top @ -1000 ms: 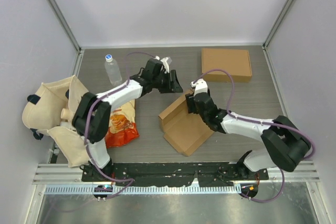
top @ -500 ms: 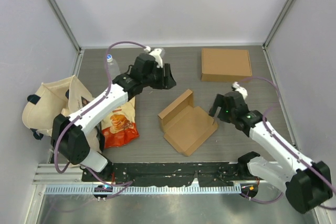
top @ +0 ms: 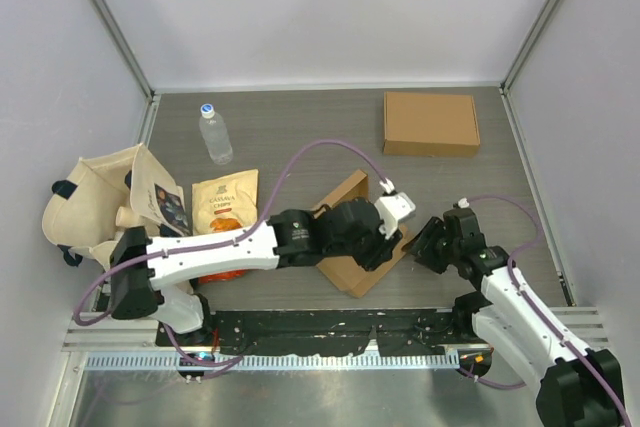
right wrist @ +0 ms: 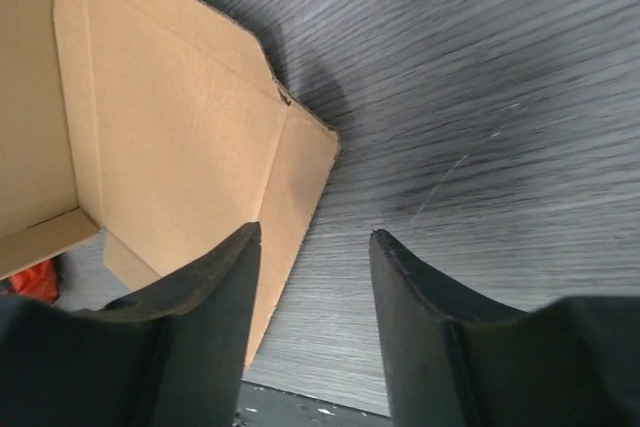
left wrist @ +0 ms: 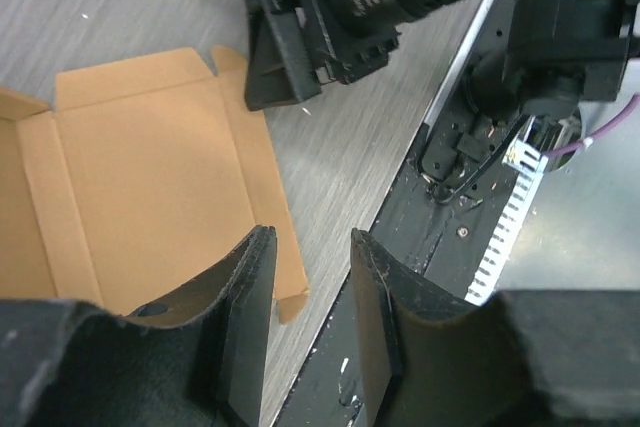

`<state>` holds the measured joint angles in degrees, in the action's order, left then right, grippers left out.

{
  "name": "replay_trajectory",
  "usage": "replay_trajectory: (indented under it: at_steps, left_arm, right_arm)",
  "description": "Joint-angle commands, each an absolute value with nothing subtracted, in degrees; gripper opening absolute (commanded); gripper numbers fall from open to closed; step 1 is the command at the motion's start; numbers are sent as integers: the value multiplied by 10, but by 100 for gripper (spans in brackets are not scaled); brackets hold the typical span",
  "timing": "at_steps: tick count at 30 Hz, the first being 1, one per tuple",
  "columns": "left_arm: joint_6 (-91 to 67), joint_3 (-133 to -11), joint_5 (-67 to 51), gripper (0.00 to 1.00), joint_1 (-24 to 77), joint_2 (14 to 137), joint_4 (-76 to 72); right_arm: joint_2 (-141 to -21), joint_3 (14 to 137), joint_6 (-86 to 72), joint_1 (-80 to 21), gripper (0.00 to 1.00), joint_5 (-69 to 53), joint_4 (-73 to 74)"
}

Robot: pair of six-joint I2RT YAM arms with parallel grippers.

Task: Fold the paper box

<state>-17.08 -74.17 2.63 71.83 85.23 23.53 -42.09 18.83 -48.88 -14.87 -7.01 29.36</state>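
The left claw (left wrist: pixel 312 239) is seen with jaws parted and empty, above a flap of the paper box (left wrist: pixel 150 177), which lies unfolded on the table (left wrist: pixel 330 137) between the arms. The right claw (right wrist: pixel 315 239), likewise parted and empty, is poised just beside the box's right edge. If a flap is pushed from one side only, the light box could be slid away rather than folded.

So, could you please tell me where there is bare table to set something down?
Bare table: between the water bottle and the closed box, and between that box and the right gripper. Crowded: around the paper box under the left gripper, and by the tote bag.
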Motion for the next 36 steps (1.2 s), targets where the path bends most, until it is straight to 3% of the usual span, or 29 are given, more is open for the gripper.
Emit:
replay_trajectory:
  at_steps: [1, 13, 14, 16, 22, 30, 36]
  left_arm:
    - [-156, -725, 107, 40, 759, 881, 181]
    - [-164, -719, 242, 59, 784, 969, 141]
    - [-162, -723, 243, 62, 784, 982, 139]
    - [-163, -734, 252, 64, 784, 997, 148]
    - [-183, -786, 304, 69, 782, 1069, 188]
    - [-194, -831, 324, 59, 767, 1130, 213]
    - [-186, -846, 415, 38, 768, 1141, 237]
  right_arm:
    - [-407, 143, -524, -147, 48, -128, 195]
    - [-417, 42, -565, -146, 22, -120, -89]
    - [-426, 40, -565, -145, 19, -115, -104]
    - [-454, 43, -570, -143, 1, -108, -141]
    - [-511, 85, -602, -138, 1, -139, -163]
    - [-488, 132, -644, -136, 1, -156, -79]
    - [-483, 148, -651, -136, 1, -158, -49]
